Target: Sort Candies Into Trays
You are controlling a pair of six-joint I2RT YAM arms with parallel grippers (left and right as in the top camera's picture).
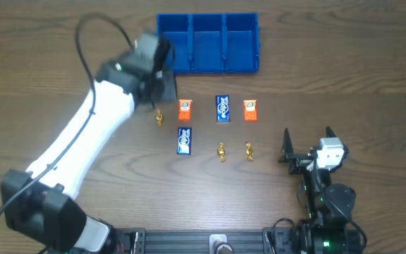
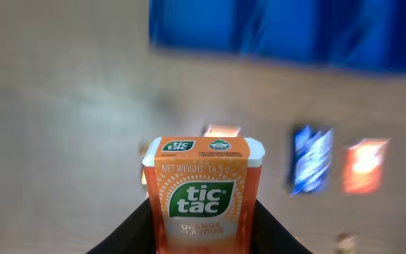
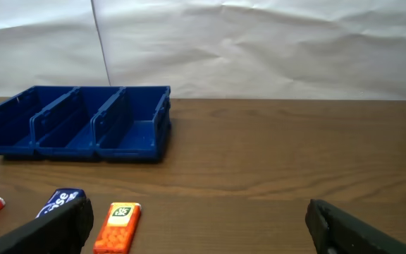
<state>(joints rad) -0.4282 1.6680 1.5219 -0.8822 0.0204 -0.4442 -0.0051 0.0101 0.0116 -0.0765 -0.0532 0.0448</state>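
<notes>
My left gripper (image 1: 158,86) hangs above the table just left of the candy group, near the blue three-compartment tray (image 1: 208,42). It is shut on an upright orange mint box (image 2: 204,194), and its dark fingers (image 2: 122,240) clamp the box's sides. On the table lie two more orange boxes (image 1: 185,109) (image 1: 250,110), two blue packs (image 1: 222,108) (image 1: 184,140) and three small gold-wrapped candies (image 1: 159,117) (image 1: 221,152) (image 1: 249,149). My right gripper (image 1: 307,144) stands open and holds nothing, well above the table at the right of the candies. The tray's compartments (image 3: 76,123) look empty.
Bare brown wood table surrounds the candies on all sides. A white wall or sheet (image 3: 259,42) stands behind the table's far edge. The left arm's black cable (image 1: 90,42) loops above its forearm.
</notes>
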